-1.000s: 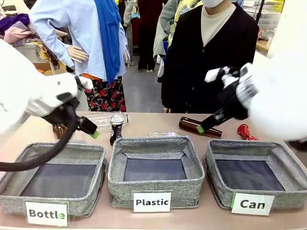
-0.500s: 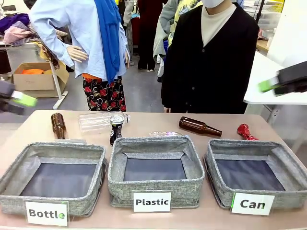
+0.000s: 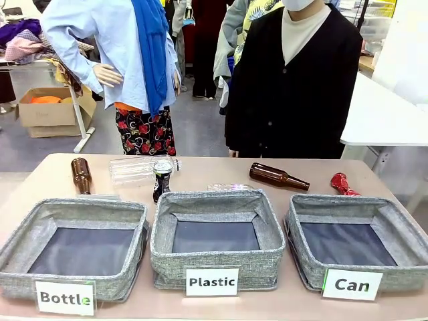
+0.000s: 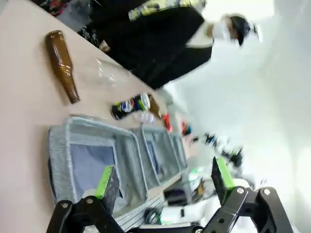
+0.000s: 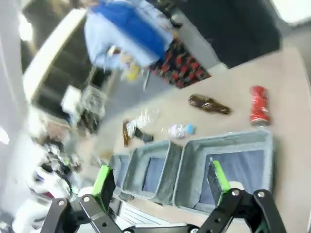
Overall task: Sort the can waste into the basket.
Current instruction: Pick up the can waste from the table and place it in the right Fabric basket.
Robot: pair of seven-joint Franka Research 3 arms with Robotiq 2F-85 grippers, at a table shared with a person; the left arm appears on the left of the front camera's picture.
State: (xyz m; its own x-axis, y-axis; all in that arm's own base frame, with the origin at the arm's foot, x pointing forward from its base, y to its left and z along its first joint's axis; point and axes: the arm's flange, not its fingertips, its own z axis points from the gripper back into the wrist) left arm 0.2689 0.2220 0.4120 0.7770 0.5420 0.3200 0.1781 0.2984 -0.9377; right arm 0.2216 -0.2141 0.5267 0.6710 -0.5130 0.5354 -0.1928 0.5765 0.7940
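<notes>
A black can [image 3: 162, 175] with a silver top stands upright behind the gap between the left and middle bins. A crushed red can [image 3: 341, 183] lies at the far right of the table, just behind the grey basket [image 3: 338, 202] labelled "Can", which holds nothing. In the left wrist view my left gripper [image 4: 163, 177] is open high over the left end of the table, with the black can [image 4: 130, 106] far ahead. My right gripper [image 5: 160, 180] is open, high up and off to the right of the basket [image 5: 223, 141], and the red can [image 5: 259, 106] lies beyond it.
Grey bins labelled "Bottle" [image 3: 80, 208] and "Plastic" [image 3: 214, 199] sit left of the basket. Brown glass bottles [image 3: 81, 175] [image 3: 277, 176] and clear plastic bottles [image 3: 137, 167] [image 3: 227, 188] lie behind the bins. A person in a black cardigan [image 3: 294, 80] stands at the far edge.
Both arms have pulled back out of the front view, the left one to the left, the right one to the right and upward. Nothing on the table has moved.
</notes>
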